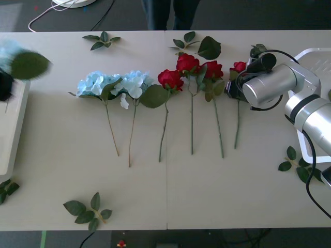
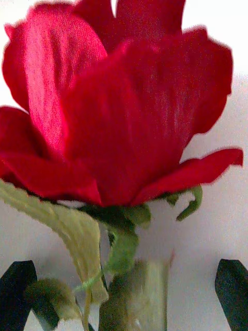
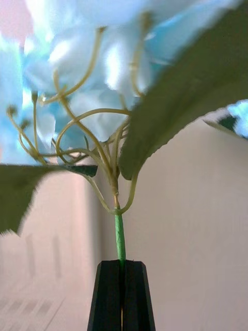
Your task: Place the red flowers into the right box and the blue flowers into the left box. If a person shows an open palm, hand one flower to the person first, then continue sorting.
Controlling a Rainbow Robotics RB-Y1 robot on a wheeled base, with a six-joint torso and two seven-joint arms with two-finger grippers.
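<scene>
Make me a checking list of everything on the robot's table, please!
Surface: pale table, seam down the middle.
Job's things: two blue flowers and four red flowers lie in a row; a third blue flower is held over the left box; right box sits at the far right, behind the arm.
Clutter: loose leaf sprigs near several table edges.
Grippers: left gripper shut on the blue flower's stem; right gripper open, around the rightmost red flower.
Cables: black cable along the right arm; white cable on the floor.
Surroundings: a person's legs behind the table.
</scene>
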